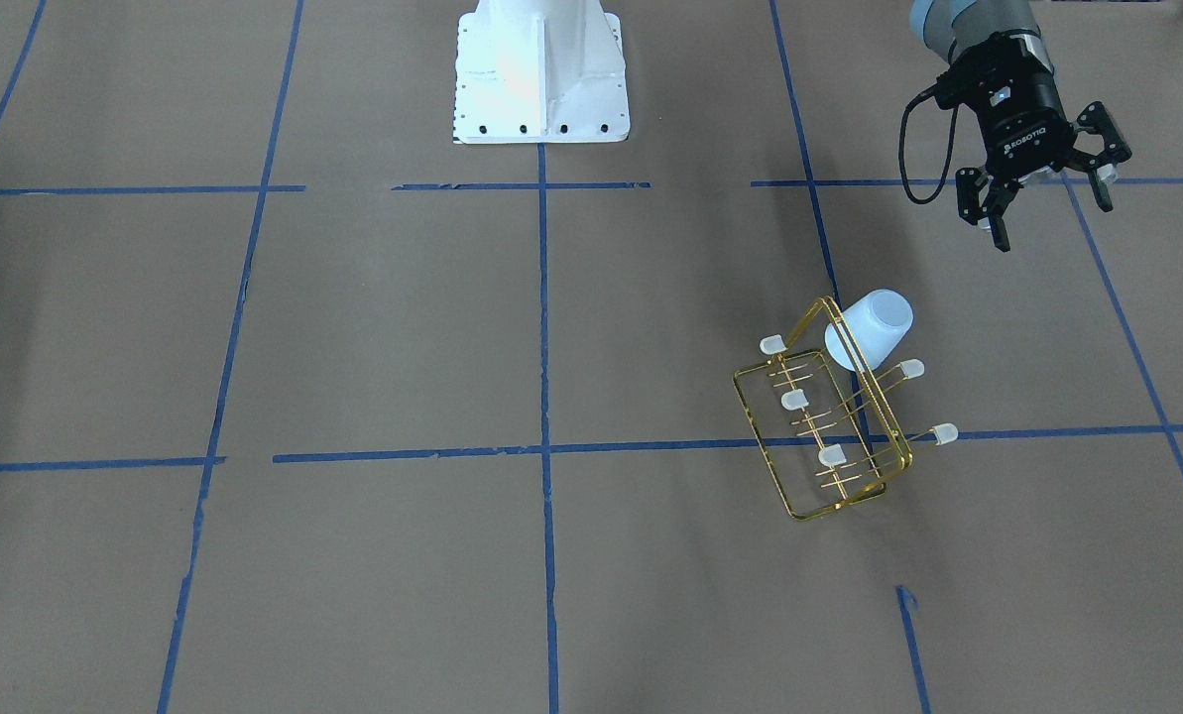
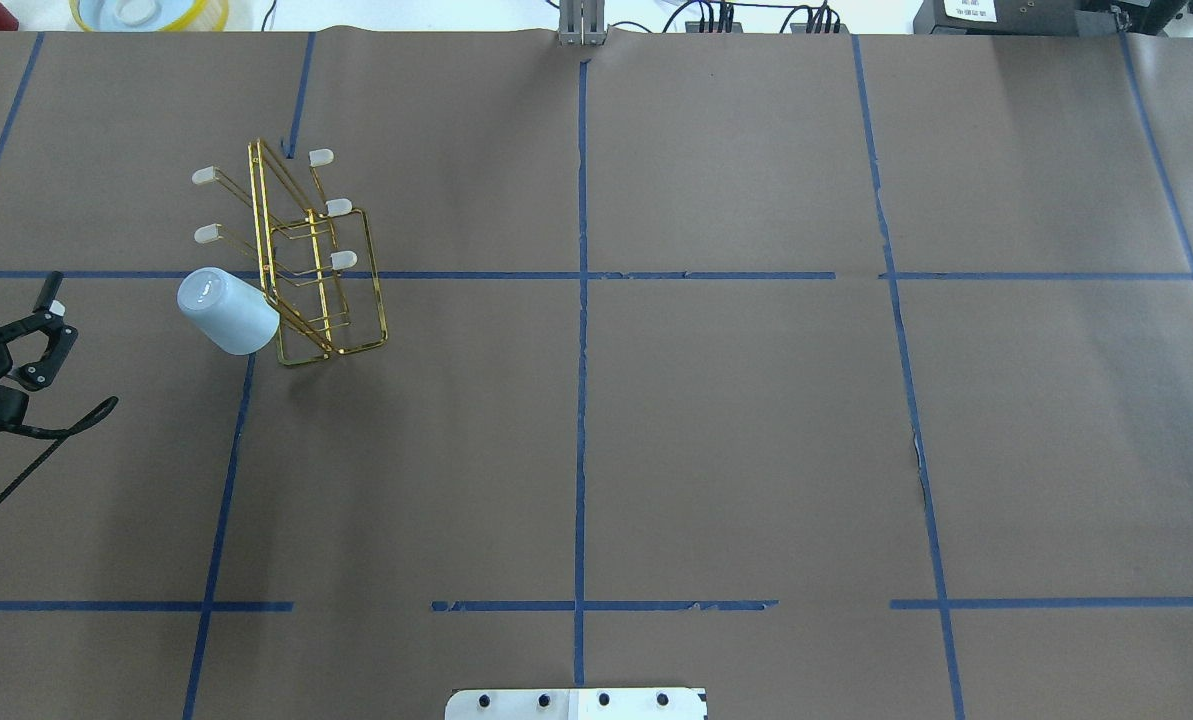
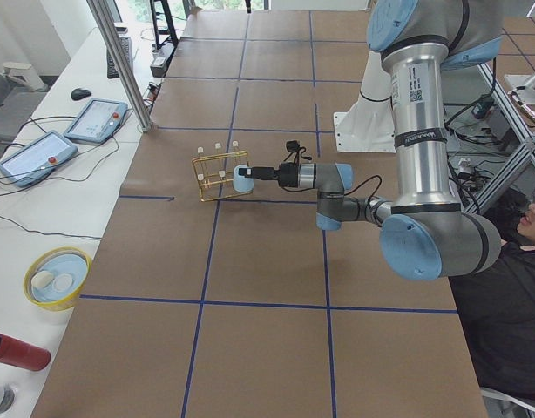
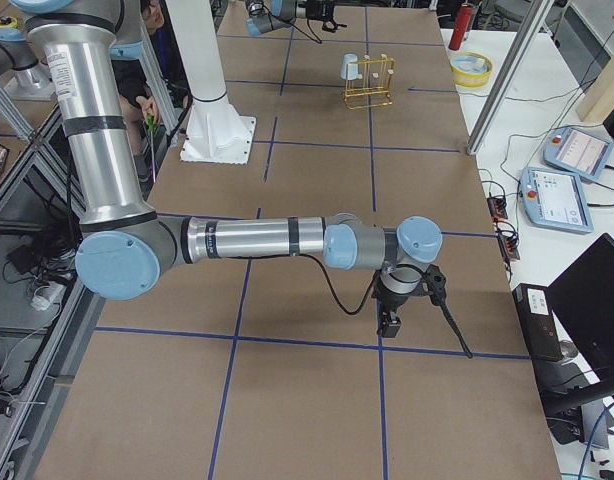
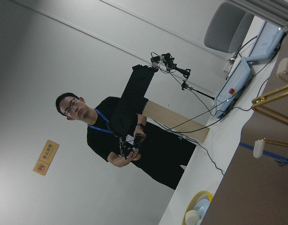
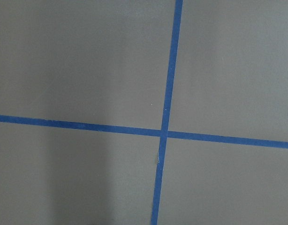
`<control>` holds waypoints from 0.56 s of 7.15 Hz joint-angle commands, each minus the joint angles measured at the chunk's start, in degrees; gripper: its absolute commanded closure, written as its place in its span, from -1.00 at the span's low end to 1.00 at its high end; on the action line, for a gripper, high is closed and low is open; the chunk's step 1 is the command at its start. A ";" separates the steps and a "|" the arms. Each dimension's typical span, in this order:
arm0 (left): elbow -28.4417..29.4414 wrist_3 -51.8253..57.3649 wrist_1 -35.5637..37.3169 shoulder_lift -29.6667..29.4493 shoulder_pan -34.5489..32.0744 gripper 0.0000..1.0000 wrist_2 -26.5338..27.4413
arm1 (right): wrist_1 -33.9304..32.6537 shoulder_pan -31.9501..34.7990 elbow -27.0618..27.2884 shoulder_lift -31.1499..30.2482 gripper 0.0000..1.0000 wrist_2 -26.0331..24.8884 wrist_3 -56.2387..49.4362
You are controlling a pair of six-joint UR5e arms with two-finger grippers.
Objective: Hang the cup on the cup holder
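Nearest the lens in the front-facing view, left gripper (image 1: 1045, 206) hangs above the table (image 1: 373, 327) at upper right. Its fingers are spread wide w/ nothing between them. It is well apart from the cup (image 1: 871, 330). Cup sits tilted on the cup holder (image 1: 807, 474), at the end toward the robot. Its mouth is against the gold frame, its base points up and outward. Five frosted caps show on the other prongs. White robot base (image 1: 541, 74) at top centre.

Overhead: left gripper (image 2: 54, 335) comes in at the left edge, fingers apart, pointing toward the cup (image 2: 226, 312) w/ a clear gap between them. Cup holder (image 2: 361, 300) stands across a blue tape line (image 2: 736, 275).

Left side view: left arm (image 3: 424, 174) is near and large. Upper arm is upright, elbow low, forearm about level over the table, wrist horizontal. Gripper (image 3: 260, 172) aims sideways at the cup (image 3: 242, 181) on the holder (image 3: 206, 178).

Right side view: right arm (image 4: 247, 240) drops from the shoulder to a low elbow. Forearm runs level, wrist bends down, right gripper (image 4: 389, 324) points at the table. Can't tell if its fingers are apart or together. Cup (image 4: 351, 68) and holder (image 4: 372, 85) are far off.

Left wrist cam: looks sideways at an operator (image 5: 120, 145). Holder prongs (image 5: 275, 96) at right edge, yellow bowl (image 5: 196, 213) at bottom.

Right wrist cam: only brown surface and a tape crossing (image 6: 163, 133). No fingers in shot.
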 commanded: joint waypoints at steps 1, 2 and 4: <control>0.08 -19.08 -1.36 0.07 -2.43 -1.00 -14.73 | 0.00 0.00 0.00 0.00 -1.00 0.00 0.00; 0.17 -24.67 -1.18 0.07 -5.23 -1.00 -23.34 | 0.00 0.00 0.00 0.00 -1.00 0.00 0.00; 1.48 -28.23 -0.30 0.07 -12.34 -1.00 -37.59 | 0.00 0.00 0.00 0.00 -1.00 0.00 0.00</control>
